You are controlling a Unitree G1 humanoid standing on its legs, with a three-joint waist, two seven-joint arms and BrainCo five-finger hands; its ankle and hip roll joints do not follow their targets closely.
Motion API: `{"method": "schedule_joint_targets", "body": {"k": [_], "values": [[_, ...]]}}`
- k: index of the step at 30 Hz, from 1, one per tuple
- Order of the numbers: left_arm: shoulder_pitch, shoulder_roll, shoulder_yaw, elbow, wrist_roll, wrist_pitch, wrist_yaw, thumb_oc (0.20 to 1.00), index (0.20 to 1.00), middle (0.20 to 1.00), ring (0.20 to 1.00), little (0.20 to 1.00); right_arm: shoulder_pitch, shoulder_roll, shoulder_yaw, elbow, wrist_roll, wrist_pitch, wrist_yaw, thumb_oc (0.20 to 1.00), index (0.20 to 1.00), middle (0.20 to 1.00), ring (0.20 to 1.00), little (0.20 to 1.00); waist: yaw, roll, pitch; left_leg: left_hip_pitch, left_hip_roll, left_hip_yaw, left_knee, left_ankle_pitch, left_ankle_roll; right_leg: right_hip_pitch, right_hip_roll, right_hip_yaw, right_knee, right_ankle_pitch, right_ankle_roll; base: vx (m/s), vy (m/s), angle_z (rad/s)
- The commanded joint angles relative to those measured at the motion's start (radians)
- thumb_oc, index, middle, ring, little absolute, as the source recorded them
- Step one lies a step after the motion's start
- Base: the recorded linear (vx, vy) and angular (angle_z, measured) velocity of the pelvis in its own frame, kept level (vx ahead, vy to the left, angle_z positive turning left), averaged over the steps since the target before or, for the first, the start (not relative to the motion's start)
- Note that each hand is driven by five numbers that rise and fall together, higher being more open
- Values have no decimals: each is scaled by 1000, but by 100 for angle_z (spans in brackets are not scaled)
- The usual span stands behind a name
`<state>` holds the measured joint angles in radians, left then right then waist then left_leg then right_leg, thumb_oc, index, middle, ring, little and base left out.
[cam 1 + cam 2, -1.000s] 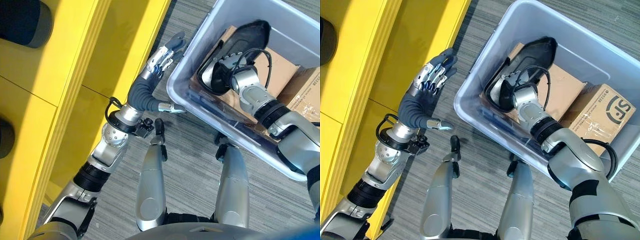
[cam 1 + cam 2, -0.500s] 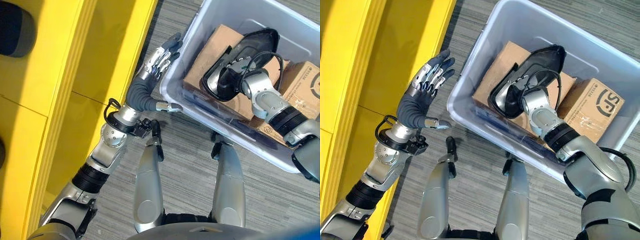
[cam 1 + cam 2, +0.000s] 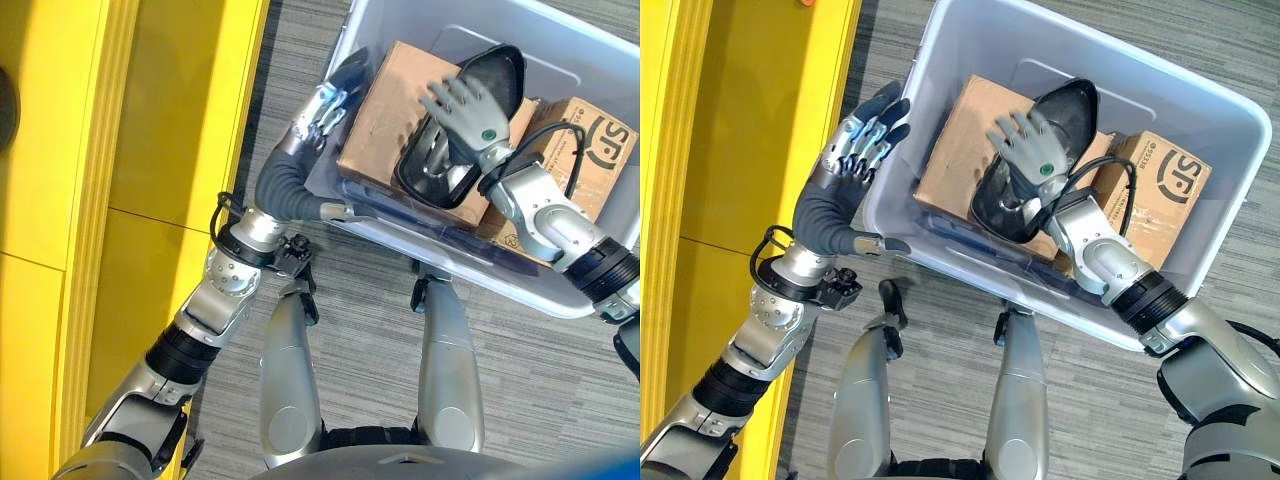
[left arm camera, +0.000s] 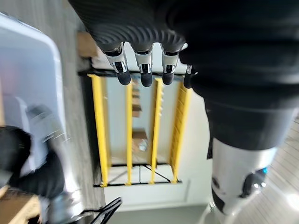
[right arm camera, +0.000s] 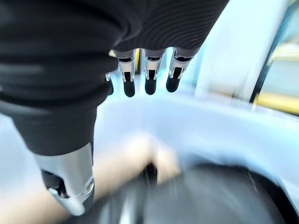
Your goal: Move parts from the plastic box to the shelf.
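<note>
In the plastic box [image 3: 1200, 110], right robot hand [image 3: 1032, 146] has let go of the black part [image 3: 1040, 150], fingers spread above it; left robot hand [image 3: 862, 142], open, now touches the rim.

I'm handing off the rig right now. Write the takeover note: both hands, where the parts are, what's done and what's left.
Right hand: open, fingers spread, above the black part in the plastic box; not gripping it.
Left hand: open, fingers straight, at the box's outer wall on the yellow shelf side; holds nothing.
Parts: the black part lies across the larger cardboard box; a printed cardboard box sits beside it, all inside the plastic box.
Done: nothing from the box is in either hand.
Left: grasp the black part, lift it out, place it on the shelf, then the rest.
</note>
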<state>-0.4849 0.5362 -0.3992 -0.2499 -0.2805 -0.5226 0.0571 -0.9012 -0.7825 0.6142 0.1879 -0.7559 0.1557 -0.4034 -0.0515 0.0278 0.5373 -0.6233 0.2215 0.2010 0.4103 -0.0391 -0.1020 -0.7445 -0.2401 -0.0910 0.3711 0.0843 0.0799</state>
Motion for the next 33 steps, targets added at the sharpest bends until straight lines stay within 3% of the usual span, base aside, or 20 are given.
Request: {"method": "schedule_joint_targets", "body": {"k": [1,5,8,13,15,20,24,26,27,29,31,33], "values": [[-14,-33,11,-94,57,-32,71,1000,1000,1000,1000,1000,-55,29,-79,-68,49,-185,-223,1000,1000,1000,1000,1000,-16,46,-17,7,-58,-27,-70,48,29,40,106,-17,116,-155,-15,6,135,-18],[-83,-77,6,-91,41,19,120,1000,1000,1000,1000,1000,-76,82,-106,-96,68,-249,-202,1000,1000,1000,1000,1000,-36,82,-17,36,-68,-7,-81,47,23,44,102,5,118,-166,-22,21,170,-20],[-105,-109,12,-82,42,103,172,1000,1000,1000,1000,1000,-30,146,-149,-148,230,-157,-314,1000,1000,1000,1000,1000,-63,108,-17,71,-72,16,-114,52,18,52,105,31,97,-163,-24,25,152,-9],[-93,-138,22,-59,47,214,274,1000,1000,1000,1000,1000,80,191,-250,-208,342,-87,-365,1000,1000,1000,1000,1000,-103,115,-17,115,-77,34,-155,52,12,61,116,56,67,-151,-19,24,112,-10],[-84,-168,29,-26,35,266,322,1000,1000,1000,1000,1000,176,219,-313,-238,409,-43,-379,1000,1000,1000,1000,1000,-140,115,-17,145,-79,53,-182,50,12,67,124,82,32,-138,-17,38,172,-17],[-58,-215,21,8,41,315,415,1000,1000,1000,1000,1000,345,240,-396,-299,405,-80,-361,1000,1000,1000,1000,1000,-203,110,-17,189,-77,97,-219,57,6,77,130,112,-48,-90,-9,26,183,-25],[-38,-237,23,15,47,323,492,1000,1000,1000,1000,1000,363,236,-404,-333,383,-97,-289,1000,1000,1000,1000,1000,-199,98,-17,223,-59,154,-214,34,-8,103,86,52,-96,-80,14,57,227,-39],[-2,-243,39,10,60,325,557,1000,1000,1000,1000,1000,330,234,-391,-319,375,-106,-221,1000,1000,1000,1000,1000,-163,82,-17,253,-16,244,-200,28,-20,112,36,-77,-90,-77,28,61,337,-44],[22,-234,43,10,73,328,579,1000,1000,1000,1000,1000,318,233,-374,-312,392,-91,-215,1000,1000,1000,1000,1000,-146,64,-17,253,-3,261,-161,36,-25,142,43,-114,-99,-88,18,9,140,-81],[38,-223,48,8,82,340,588,1000,1000,1000,1000,1000,325,226,-371,-306,445,-89,-234,1000,1000,1000,1000,1000,-133,37,-17,245,11,262,-107,16,-17,154,47,-135,-80,-98,14,-95,-46,-103],[31,-205,46,11,72,373,592,1000,1000,1000,1000,1000,352,227,-378,-307,462,-82,-255,1000,1000,1000,1000,1000,-128,-3,-17,214,14,242,-51,-3,-16,172,49,-143,-124,-69,24,-115,-91,-33],[30,-203,44,17,85,380,590,1000,1000,1000,1000,1000,368,232,-382,-310,466,-84,-271,1000,1000,1000,1000,1000,-136,-15,-17,209,4,232,-45,-32,-2,178,41,-113,-176,-30,45,-53,-41,9]]}}
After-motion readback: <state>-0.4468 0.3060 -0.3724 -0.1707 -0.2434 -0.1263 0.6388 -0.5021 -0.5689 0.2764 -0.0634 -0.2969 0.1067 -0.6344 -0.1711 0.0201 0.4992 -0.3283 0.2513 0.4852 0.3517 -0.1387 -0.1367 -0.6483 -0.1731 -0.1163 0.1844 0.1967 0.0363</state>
